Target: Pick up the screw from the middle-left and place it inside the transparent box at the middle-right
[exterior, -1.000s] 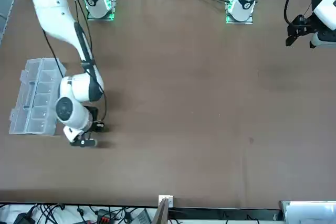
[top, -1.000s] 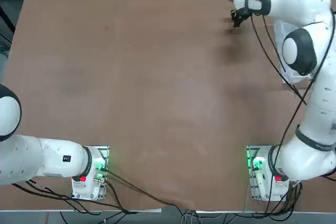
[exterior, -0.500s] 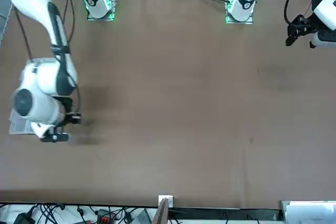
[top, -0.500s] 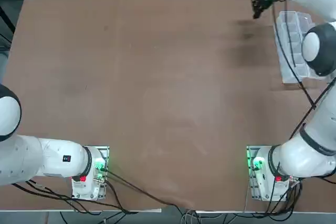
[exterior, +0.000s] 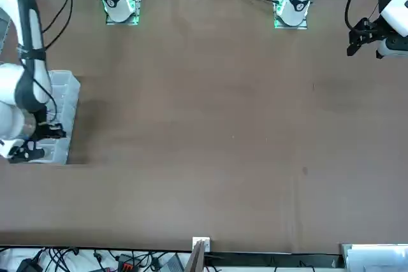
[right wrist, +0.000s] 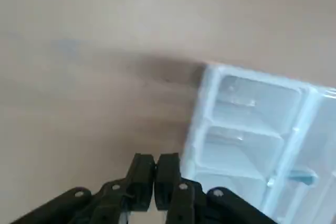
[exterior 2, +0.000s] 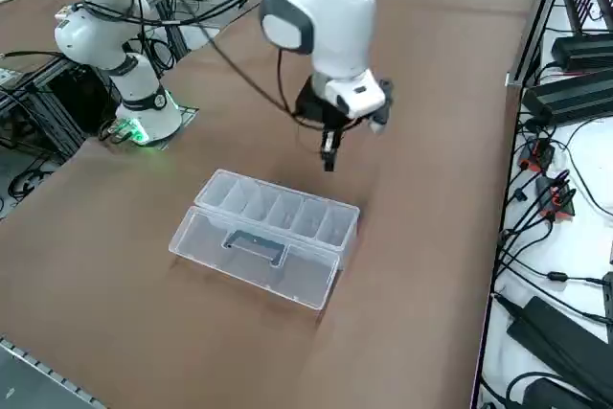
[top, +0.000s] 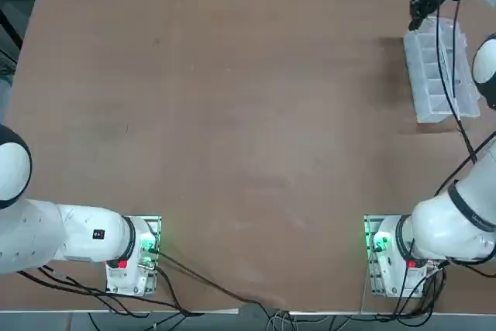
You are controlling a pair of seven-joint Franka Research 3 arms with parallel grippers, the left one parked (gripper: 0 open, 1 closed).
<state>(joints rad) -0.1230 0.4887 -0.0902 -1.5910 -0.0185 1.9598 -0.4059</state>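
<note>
The transparent box (top: 440,67) lies at the table's right side, its lid folded open flat beside the row of compartments (exterior 2: 278,206). My right gripper (top: 416,17) hovers above the table, just off the box's far inner corner. Its fingers point down in the right side view (exterior 2: 329,160). In the right wrist view the fingertips (right wrist: 155,162) are pressed together, with the box (right wrist: 252,129) close beside them. The front view has the gripper (exterior: 25,152) at the box's (exterior: 62,113) far end. The screw does not show in any view; I cannot tell whether it sits between the fingers.
Both arm bases with green lights (top: 380,242) stand at the near edge. Cables and power strips (exterior 2: 565,93) run along the table's far edge, close behind the gripper. The brown tabletop (top: 232,114) stretches wide to the left of the box.
The right arm has swung to the right along the far side of the table, from the far middle over to the box's far corner. Its gripper stayed shut throughout.
</note>
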